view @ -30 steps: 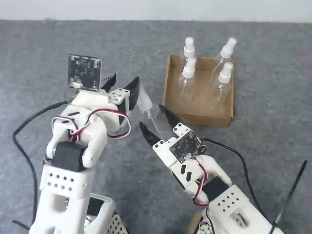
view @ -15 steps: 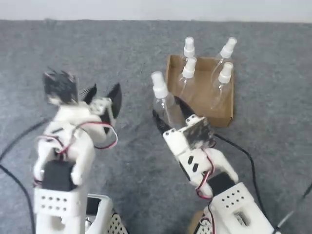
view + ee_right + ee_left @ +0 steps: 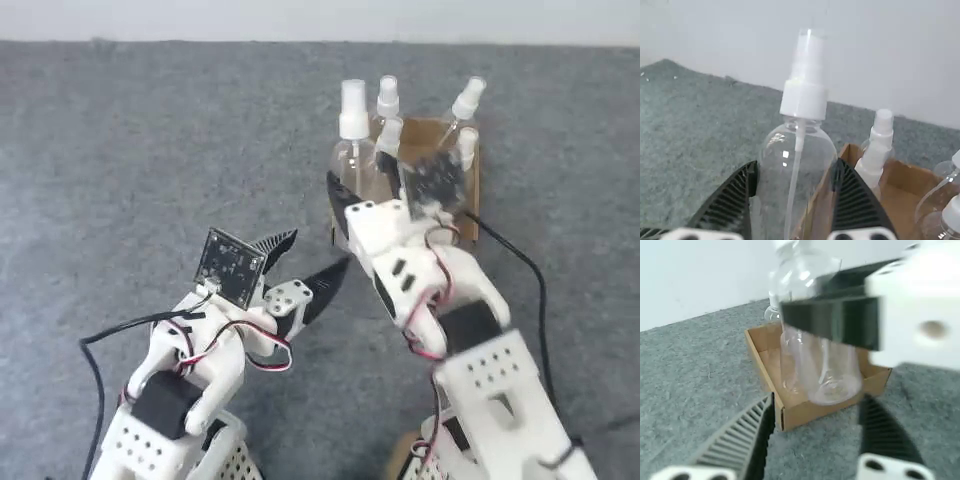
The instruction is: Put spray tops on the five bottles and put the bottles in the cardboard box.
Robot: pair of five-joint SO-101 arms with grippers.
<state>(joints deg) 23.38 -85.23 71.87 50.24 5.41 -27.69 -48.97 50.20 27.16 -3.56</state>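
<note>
**Bottle may snag the box wall**

The left gripper (image 3: 318, 255) hangs spread and empty. The right gripper (image 3: 795, 172) clamps the capped spray bottle (image 3: 800, 150), raised at the near edge of the cardboard box (image 3: 805, 412). Lowering short could catch the wall or topple the four bottles (image 3: 388, 135) inside.

Robotics lab bench, prob. a test rig: flat grey felt mat (image 3: 140, 140) as work surface, plain white wall (image 3: 200, 18) behind, white plastic left arm (image 3: 185, 395) & right arm (image 3: 480, 370) w/ exposed red-black servo wiring (image 3: 268, 353).

Overhead high view, close wrist views (cardboard box (image 3: 805, 411) in all)
</note>
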